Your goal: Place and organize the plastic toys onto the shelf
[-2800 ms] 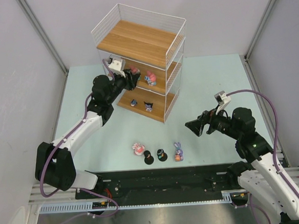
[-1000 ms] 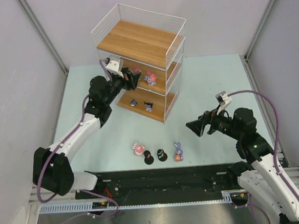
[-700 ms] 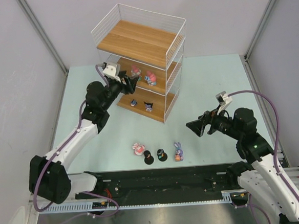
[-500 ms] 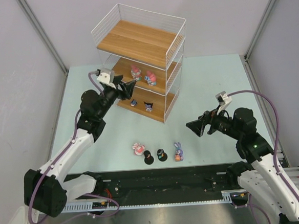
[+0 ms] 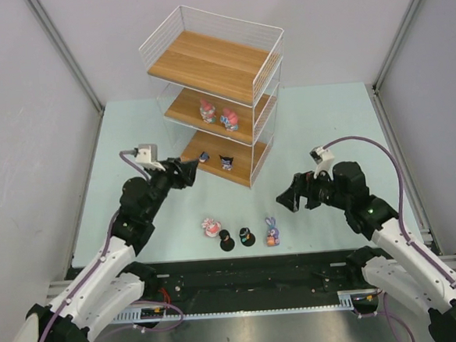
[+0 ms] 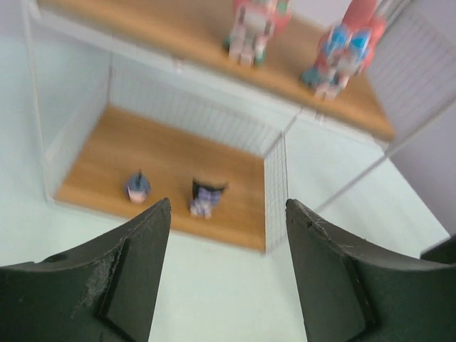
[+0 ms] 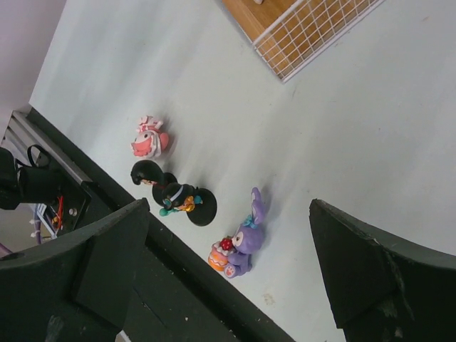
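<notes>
The left jaws have drawn back from the shelf (image 5: 205, 63), parted and empty; the right jaws stay spread wide.

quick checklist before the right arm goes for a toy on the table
1. Right gripper open and empty: ok.
2. Left gripper empty, clear of the shelf: ok.
3. All toys shelved: not ok; purple bunny, pink-and-white toy and two dark-haired figurines sit on the table.
4. Bunny apart from its neighbour: ok.
5. Room on the shelf's top board: ok.
</notes>
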### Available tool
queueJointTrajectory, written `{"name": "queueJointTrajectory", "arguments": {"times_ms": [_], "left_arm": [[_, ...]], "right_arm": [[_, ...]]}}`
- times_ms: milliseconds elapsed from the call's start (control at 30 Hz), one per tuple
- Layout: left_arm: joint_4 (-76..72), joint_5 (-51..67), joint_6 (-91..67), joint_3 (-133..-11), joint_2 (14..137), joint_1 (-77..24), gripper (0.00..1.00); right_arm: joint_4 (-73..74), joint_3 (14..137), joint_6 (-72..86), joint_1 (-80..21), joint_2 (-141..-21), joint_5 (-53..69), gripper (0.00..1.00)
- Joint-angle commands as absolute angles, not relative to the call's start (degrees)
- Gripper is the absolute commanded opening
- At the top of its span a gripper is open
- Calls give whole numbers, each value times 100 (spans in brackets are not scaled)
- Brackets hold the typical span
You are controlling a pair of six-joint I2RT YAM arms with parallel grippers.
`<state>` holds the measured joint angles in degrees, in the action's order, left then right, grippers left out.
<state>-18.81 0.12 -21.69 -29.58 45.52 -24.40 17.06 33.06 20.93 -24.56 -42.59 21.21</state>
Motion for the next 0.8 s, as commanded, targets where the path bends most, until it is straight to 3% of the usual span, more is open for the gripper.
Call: {"name": "queueJointTrajectory", "arguments": {"times_ms": [0, 367, 600, 767], "left_arm": [[-880, -368, -2960, -2567, 4316, -2917, 71], [-492, -1229, -4780, -1196, 4149, -4148, 79], [-167, -1661, -5212, -1257, 4332, -4245, 93], [-307, -1617, -5352, -1301, 4719, -4341, 98]], "right_arm": [[1608, 3340, 2065, -2698, -4262, 1784, 99], [1441, 3331, 2145, -2900, -4421, 1714, 100], [1538, 3322, 2153, -2927, -4412, 1600, 100], [1556, 3305, 2153, -2935, -4395, 1582, 100]]}}
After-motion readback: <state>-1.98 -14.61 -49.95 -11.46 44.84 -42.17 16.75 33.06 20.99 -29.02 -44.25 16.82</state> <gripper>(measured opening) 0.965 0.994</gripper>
